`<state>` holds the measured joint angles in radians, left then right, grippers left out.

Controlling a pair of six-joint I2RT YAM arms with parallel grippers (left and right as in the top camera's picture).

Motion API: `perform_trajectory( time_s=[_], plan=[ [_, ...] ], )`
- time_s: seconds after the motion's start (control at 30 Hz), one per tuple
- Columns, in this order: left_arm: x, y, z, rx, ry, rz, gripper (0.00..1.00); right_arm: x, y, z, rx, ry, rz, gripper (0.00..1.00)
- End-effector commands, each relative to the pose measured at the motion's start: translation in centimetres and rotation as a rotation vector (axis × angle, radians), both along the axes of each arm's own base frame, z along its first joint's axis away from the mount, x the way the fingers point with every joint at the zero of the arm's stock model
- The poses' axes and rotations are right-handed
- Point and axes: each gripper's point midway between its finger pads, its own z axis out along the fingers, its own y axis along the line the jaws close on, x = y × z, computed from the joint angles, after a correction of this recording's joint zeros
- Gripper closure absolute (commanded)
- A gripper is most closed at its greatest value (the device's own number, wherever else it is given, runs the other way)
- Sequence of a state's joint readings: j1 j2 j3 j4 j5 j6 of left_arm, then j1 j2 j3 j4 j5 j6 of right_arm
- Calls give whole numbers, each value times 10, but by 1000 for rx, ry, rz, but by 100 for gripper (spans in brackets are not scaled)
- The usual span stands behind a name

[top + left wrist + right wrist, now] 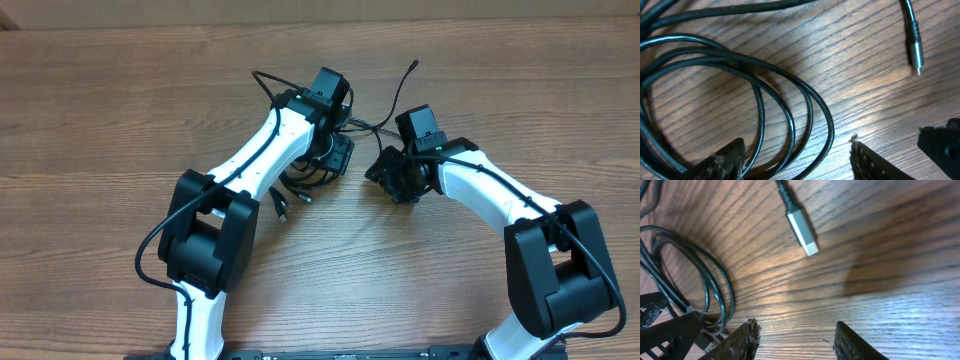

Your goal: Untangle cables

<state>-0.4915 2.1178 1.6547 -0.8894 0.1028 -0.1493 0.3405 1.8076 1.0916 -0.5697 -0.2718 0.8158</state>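
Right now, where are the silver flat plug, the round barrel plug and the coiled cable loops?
silver flat plug [802,232]: right wrist view, on its metal shell.
round barrel plug [915,52]: left wrist view, on its metal sleeve.
coiled cable loops [831,131]: left wrist view, on the outermost strand's bend.

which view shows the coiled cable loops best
Left wrist: the cable loops fill the frame, with each strand told apart. Overhead shows them small, mostly hidden beneath the left arm. Right wrist catches only part of the loops at its left edge.
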Motion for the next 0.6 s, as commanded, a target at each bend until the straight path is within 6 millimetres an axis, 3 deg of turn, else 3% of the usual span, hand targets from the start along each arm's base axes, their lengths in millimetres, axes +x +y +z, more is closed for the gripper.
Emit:
perform_trajectory(
  time_s=[0.0, 0.13, 0.37, 0.57],
  plan=[
    [-7, 1, -24, 34, 42, -22, 33, 4, -2, 2, -20, -13, -8, 52],
    [-8, 1, -36, 43, 64, -22, 33, 5, -6, 0, -58, -20, -15, 53],
    [-7, 4, -39, 67, 58, -19, 34, 5, -7, 0, -63, -20, -17, 53],
    [3, 21, -40, 151, 10, 3, 57, 4, -6, 0, -63, -18, -13, 53]
  ],
)
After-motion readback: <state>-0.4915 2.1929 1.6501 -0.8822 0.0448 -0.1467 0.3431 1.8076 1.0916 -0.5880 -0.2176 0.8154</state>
